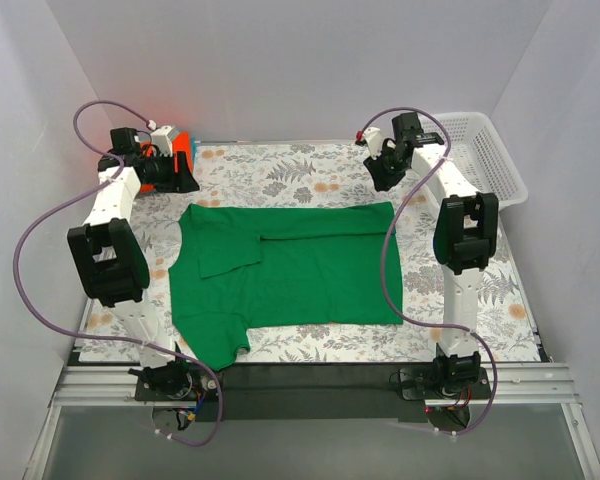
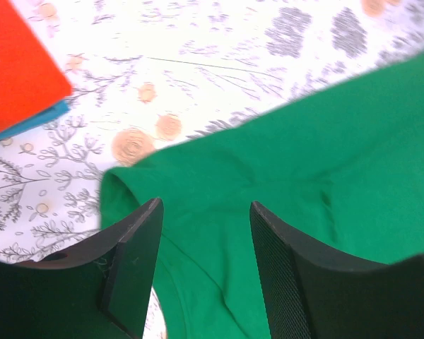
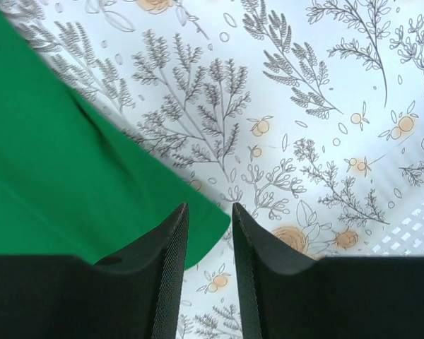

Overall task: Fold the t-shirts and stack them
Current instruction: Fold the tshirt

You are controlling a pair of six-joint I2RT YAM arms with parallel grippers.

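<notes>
White walls close in a flower-printed surface. At its far left corner a folded orange-red t-shirt lies on a blue t-shirt, of which only an edge shows. Just beside them the left gripper hovers over the far left corner of the green t-shirt, jaws well apart and holding nothing. That shirt lies mid-surface, partly folded. The right gripper, jaws narrowly parted and empty, hangs above its far right corner, with a white basket further right. The 2 grippers may pinch unequal layers, or the right gripper may catch only the tip. Either way the cloth slips and the fold skews. A wide left swing could nudge the folded pile.
</notes>
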